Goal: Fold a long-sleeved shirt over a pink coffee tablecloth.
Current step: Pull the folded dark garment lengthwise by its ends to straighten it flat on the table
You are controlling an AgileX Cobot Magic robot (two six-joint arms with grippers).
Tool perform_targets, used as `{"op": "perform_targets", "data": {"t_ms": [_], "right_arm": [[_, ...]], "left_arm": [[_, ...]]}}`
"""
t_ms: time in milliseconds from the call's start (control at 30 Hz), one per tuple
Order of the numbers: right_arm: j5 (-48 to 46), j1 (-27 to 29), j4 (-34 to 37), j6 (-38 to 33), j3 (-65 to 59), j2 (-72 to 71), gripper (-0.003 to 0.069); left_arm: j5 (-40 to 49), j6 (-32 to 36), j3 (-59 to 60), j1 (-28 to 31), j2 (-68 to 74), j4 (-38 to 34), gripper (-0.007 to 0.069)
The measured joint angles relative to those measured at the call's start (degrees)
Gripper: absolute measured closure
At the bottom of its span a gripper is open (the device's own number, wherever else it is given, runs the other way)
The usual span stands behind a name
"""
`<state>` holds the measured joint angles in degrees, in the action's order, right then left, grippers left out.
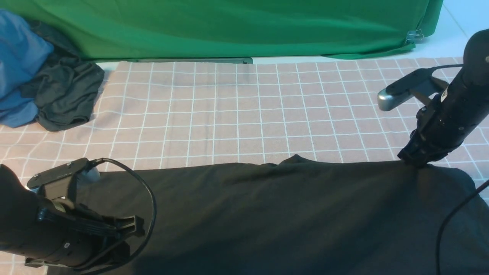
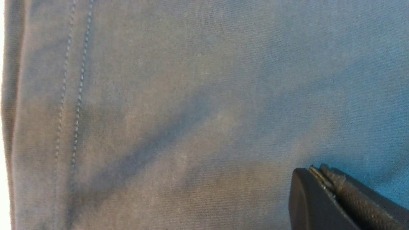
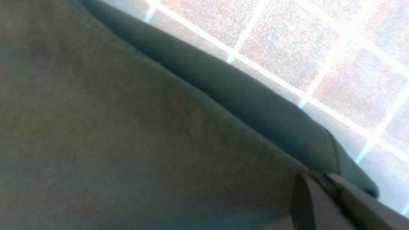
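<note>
The black long-sleeved shirt [image 1: 286, 210] lies spread across the near half of the pink coffee tablecloth [image 1: 237, 114], whose white grid shows beyond it. My right gripper [image 1: 414, 162] stands at the shirt's far right edge, shut on a pinch of the cloth, which puckers around its tip. In the right wrist view the closed gripper [image 3: 314, 175] meets the folded edge of the shirt [image 3: 127, 127], with tablecloth [image 3: 287, 41] beyond. My left gripper [image 1: 137, 226] hovers low over the shirt's near left part, shut. In the left wrist view its tips [image 2: 314, 169] hold nothing above the shirt [image 2: 191, 95], beside a stitched hem.
A blue garment [image 1: 19, 65] and a dark grey garment [image 1: 65, 95] are heaped at the far left. A green backdrop [image 1: 237, 26] hangs along the back, with a metal clip [image 1: 414, 36] at its right end. A black cable [image 1: 450, 221] droops over the shirt's right side.
</note>
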<state>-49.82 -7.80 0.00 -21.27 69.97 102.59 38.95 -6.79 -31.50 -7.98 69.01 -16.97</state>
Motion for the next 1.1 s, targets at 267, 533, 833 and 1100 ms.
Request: {"op": "perform_targets", "data": {"t_ms": [267,533,833,1100], "right_arm": [[9.8,0.0,-0.5,1.3,-0.1,3.0,0.0613],[15.3,0.0,-0.6,1.9,-0.1,5.8,0.0585],[17.8,0.0,-2.2,5.3,0.7,2.7,0.0366],[3.6,1.3,-4.5,10.2,1.2,-6.1,0.0473]], "left_arm": [[0.5,0.0,0.0,0.0,0.0,0.0,0.0611],[1.0,0.0,0.0,0.0,0.0,0.0,0.0611],[1.2,-0.1,0.0,0.0,0.0,0.0,0.0611],[1.4,-0.1,0.0,0.0,0.0,0.0,0.0611]]}}
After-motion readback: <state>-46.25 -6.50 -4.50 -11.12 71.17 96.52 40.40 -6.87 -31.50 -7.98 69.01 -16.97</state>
